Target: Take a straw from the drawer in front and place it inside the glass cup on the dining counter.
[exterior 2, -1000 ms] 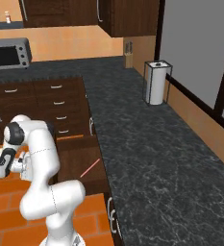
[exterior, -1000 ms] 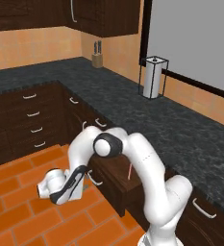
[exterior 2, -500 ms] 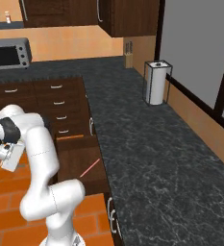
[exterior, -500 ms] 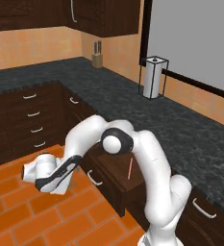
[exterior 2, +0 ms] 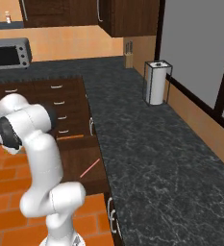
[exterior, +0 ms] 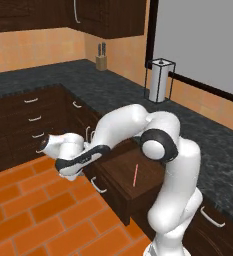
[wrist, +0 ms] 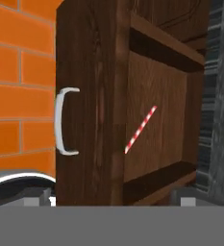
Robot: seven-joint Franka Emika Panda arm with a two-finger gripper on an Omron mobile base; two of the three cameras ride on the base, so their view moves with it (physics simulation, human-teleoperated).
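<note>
The drawer (exterior: 119,170) stands pulled out from under the black worktop, its curved pale handle (exterior: 99,186) facing the floor side. A red-and-white striped straw (exterior: 136,175) lies loose on its reddish-brown bottom. It also shows as the straw (wrist: 140,129) in the drawer (wrist: 156,96) behind the handle (wrist: 60,121), and as the straw (exterior 2: 90,168). My gripper (wrist: 113,199) is open and empty, its tips wide apart, held off the drawer front over the floor. The hand (exterior: 63,150) hangs left of the drawer. The glass cup and the dining counter are out of view.
A black speckled worktop (exterior 2: 147,158) runs along the right, carrying a white roll in a wire frame (exterior: 158,80) and a knife block (exterior: 102,61). Closed dark drawers (exterior: 33,120) line the back-left corner. A toaster oven (exterior 2: 7,53) sits far left. Orange tiled floor (exterior: 33,215) lies before the drawer.
The jaws have gone from half closed to wide open. The hand has risen from low over the floor, and the arm has stretched out with it.
</note>
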